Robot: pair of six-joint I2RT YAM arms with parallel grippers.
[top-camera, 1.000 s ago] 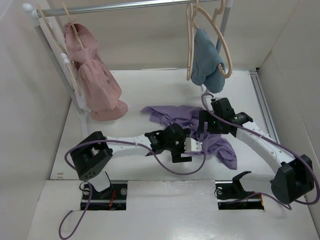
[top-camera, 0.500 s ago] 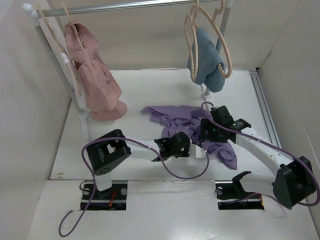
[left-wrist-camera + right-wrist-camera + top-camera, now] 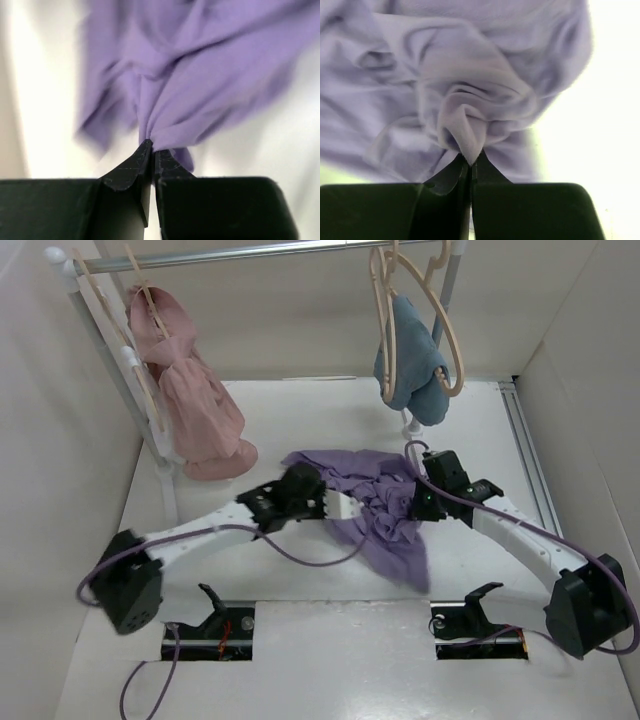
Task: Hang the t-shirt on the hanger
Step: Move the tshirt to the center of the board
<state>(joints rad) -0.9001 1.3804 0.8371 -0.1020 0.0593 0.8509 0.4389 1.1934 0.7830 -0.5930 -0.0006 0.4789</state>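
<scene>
The lavender t-shirt (image 3: 390, 525) lies crumpled on the white table between my two arms. My left gripper (image 3: 362, 508) is shut on a pinched fold at the shirt's left side; in the left wrist view the t-shirt (image 3: 200, 75) fans out from the left gripper (image 3: 152, 149). My right gripper (image 3: 414, 503) is shut on a bunched fold at the shirt's right side, where the t-shirt (image 3: 470, 90) rises from the right gripper (image 3: 471, 160). Pale-beige hangers hang from the rail at the upper right; a bare hanger (image 3: 383, 335) dangles next to the blue cloth.
A pink ruffled garment (image 3: 195, 410) hangs on a hanger at the left rack post (image 3: 130, 390). A blue-teal cloth (image 3: 410, 365) hangs from the top rail (image 3: 250, 252). White walls close in on both sides, and a metal track (image 3: 527, 455) runs along the right.
Both grippers have closed on the shirt. The left arm swung out to the left and back, and the shirt's lower part now trails toward the near edge.
</scene>
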